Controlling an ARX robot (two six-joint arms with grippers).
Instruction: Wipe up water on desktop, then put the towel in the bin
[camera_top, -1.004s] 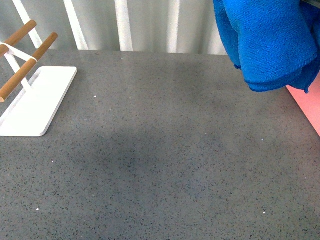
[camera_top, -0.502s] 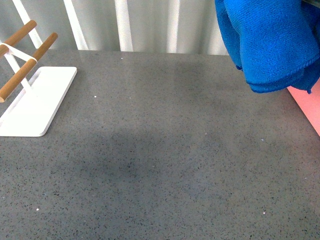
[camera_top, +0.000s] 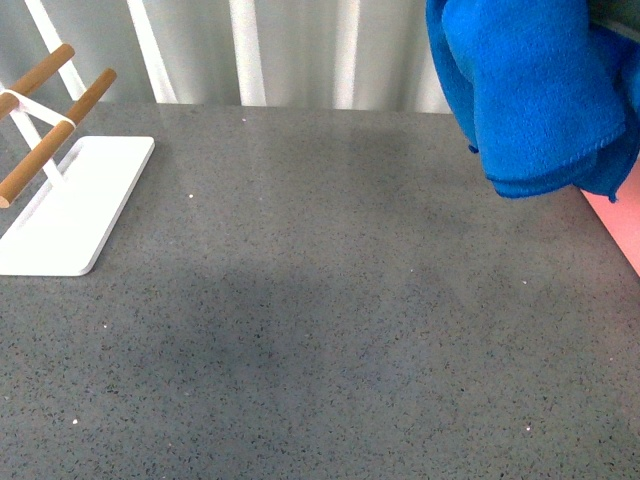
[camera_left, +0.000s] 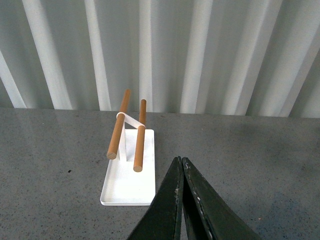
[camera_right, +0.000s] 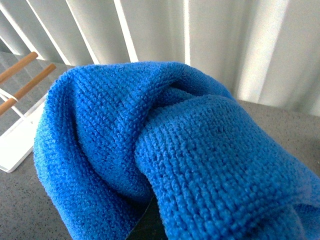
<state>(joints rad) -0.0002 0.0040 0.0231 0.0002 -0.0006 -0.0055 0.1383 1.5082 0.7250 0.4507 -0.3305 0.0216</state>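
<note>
At the far right of the front view, the bright blue fleecy towel (camera_top: 540, 90) hangs bunched in folds, clear of the speckled dark grey stone-like desktop (camera_top: 300, 300). Just below and to the robot's right of its lowest hem, a wedge of the salmon-pink plastic bin (camera_top: 625, 220) shows at the frame's edge. From this angle the hem overlaps the bin's near corner, but most of the cloth hangs above the desktop rather than the bin. The bin's visible edge runs slanting toward the robot and off the right side. Its opening and long axis are out of frame, so I cannot tell how far over the towel must go.

The right gripper (camera_right: 146, 226) shows only as a dark sliver under the folds that fill its wrist view. Its jaws are hidden, yet the towel hanging so close to that camera suggests they are pinching it.

The left gripper (camera_left: 181, 161) has its fingers pressed together on nothing. It points toward the flat white tray with two wooden bars (camera_left: 129, 185) on the far left of the desktop, well apart from the bin.

The right arm is plainly the nearer one. I judge that the next move is a carry down and back toward the middle of the desktop, away from the bin, with the towel still gripped.
</note>
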